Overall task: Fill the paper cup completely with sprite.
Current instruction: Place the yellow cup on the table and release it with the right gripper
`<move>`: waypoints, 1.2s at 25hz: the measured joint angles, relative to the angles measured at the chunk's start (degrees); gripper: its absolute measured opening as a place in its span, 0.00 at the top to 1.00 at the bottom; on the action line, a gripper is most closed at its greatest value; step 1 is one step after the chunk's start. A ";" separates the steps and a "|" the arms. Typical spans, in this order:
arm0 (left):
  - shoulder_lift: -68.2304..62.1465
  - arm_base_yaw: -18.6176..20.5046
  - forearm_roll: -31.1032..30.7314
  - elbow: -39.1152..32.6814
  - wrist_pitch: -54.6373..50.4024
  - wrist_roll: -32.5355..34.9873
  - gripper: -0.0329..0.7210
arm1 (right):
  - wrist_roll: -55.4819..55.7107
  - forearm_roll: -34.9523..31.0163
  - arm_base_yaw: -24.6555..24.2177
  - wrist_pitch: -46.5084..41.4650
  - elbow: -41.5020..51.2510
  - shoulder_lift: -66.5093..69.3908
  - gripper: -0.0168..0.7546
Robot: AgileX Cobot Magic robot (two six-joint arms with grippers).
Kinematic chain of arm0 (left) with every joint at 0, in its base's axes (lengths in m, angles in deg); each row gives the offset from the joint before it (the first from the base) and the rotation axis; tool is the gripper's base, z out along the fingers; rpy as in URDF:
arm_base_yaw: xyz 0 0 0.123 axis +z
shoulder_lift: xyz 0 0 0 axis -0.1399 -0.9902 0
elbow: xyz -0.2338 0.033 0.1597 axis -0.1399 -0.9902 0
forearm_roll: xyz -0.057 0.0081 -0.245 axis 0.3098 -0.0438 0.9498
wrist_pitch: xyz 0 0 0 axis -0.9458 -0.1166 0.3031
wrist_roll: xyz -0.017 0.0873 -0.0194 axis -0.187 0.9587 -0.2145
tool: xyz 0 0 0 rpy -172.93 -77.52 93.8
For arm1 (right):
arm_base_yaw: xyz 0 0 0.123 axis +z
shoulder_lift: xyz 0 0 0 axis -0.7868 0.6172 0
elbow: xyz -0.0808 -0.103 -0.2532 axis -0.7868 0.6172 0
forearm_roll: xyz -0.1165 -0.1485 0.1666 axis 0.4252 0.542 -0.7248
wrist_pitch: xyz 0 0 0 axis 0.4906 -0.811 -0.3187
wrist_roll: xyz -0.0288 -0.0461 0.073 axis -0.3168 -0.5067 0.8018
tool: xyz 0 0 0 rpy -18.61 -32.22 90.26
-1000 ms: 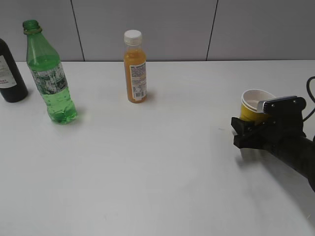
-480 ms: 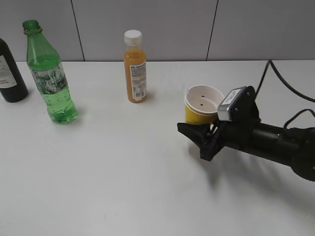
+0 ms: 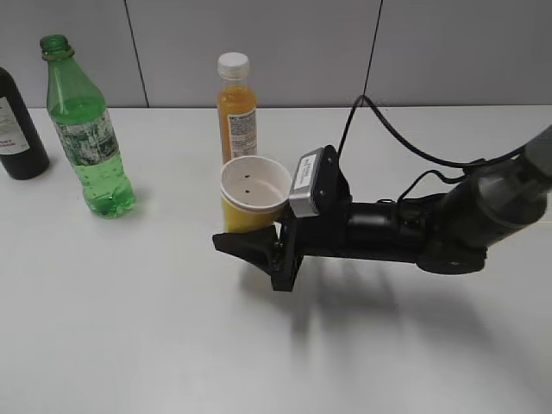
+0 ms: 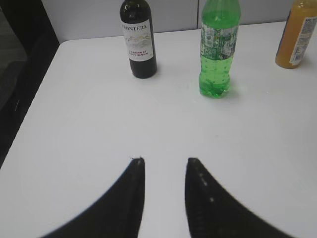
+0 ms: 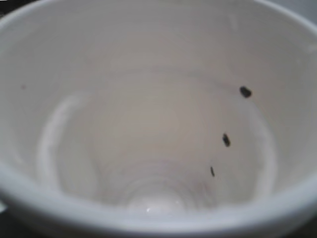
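The yellow paper cup (image 3: 253,200) stands upright in my right gripper (image 3: 250,247), which is shut on its lower body near the middle of the table, in front of the orange juice bottle. In the right wrist view the cup (image 5: 148,124) fills the frame: white inside, a few dark specks, no liquid to be seen; the jaws are hidden there. The green sprite bottle (image 3: 88,129) stands uncapped at the far left, well apart from the cup. It also shows in the left wrist view (image 4: 218,49). My left gripper (image 4: 164,161) is open and empty over bare table, short of the bottle.
An orange juice bottle (image 3: 236,112) with a white cap stands just behind the cup, also at the left wrist view's right edge (image 4: 297,34). A dark bottle with a white label (image 3: 17,129) (image 4: 138,39) stands left of the sprite. The table's left edge (image 4: 34,99) is near.
My right arm has carried the paper cup from the table's right side leftward to the middle, in front of the orange juice bottle. The bottles have not moved.
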 joint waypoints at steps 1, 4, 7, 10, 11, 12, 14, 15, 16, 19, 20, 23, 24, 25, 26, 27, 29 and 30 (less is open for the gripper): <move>0.00 0.00 0.00 0.00 0.00 0.00 0.65 | 1.00 1.06 0.39 0.00 -1.07 0.81 0.38; 0.00 0.00 0.00 0.00 0.00 0.00 0.65 | 2.74 3.48 1.27 0.00 -3.70 2.69 0.38; 0.00 0.00 0.00 0.00 0.00 0.00 0.65 | 3.15 4.19 1.73 -0.97 -4.69 4.24 0.38; 0.00 0.00 0.00 0.00 0.00 0.00 0.65 | 3.26 4.57 1.91 -3.71 -4.92 5.23 0.38; 0.00 0.00 0.00 0.00 0.00 0.00 0.65 | 3.26 4.62 1.97 -4.52 -4.97 5.35 0.38; 0.00 0.00 0.00 0.00 0.00 0.00 0.65 | 3.26 4.62 1.97 -4.87 -4.98 5.43 0.38; 0.00 0.00 0.00 0.00 0.00 0.00 0.65 | 3.29 4.70 1.97 -5.71 -5.52 5.62 0.38; 0.00 0.00 0.00 0.00 0.00 0.00 0.65 | 3.29 4.76 1.97 -6.12 -5.88 5.87 0.38; 0.00 0.00 0.00 0.00 0.00 0.00 0.65 | 3.29 4.76 1.97 -6.24 -6.37 6.18 0.38; 0.00 0.00 0.00 0.00 0.00 0.00 0.65 | 3.29 5.05 1.97 -6.58 -7.75 7.17 0.38; 0.00 0.00 0.00 0.00 0.00 0.00 0.65 | 3.29 5.39 1.97 -6.66 -8.13 7.55 0.38; 0.00 0.00 0.00 0.00 0.00 0.00 0.65 | 3.29 6.89 1.97 -6.81 -8.79 8.62 0.38; 0.00 0.00 0.00 0.00 0.00 0.00 0.65 | 3.29 7.22 1.97 -6.87 -9.07 8.84 0.38; 0.00 0.00 0.00 0.00 0.00 0.00 0.65 | 3.29 7.29 1.97 -6.98 -9.20 9.06 0.38; 0.00 0.00 0.00 0.00 0.00 0.00 0.65 | 3.29 7.29 1.97 -7.05 -9.26 9.19 0.38; 0.00 0.00 0.00 0.00 0.00 0.00 0.65 | 3.29 7.29 1.97 -7.12 -9.26 9.18 0.38; 0.00 0.00 0.00 0.00 0.00 0.00 0.65 | 3.29 7.34 1.97 -7.57 -9.32 9.18 0.38; 0.00 0.00 0.00 0.00 0.00 0.00 0.65 | 3.29 7.33 1.97 -7.83 -9.32 9.18 0.38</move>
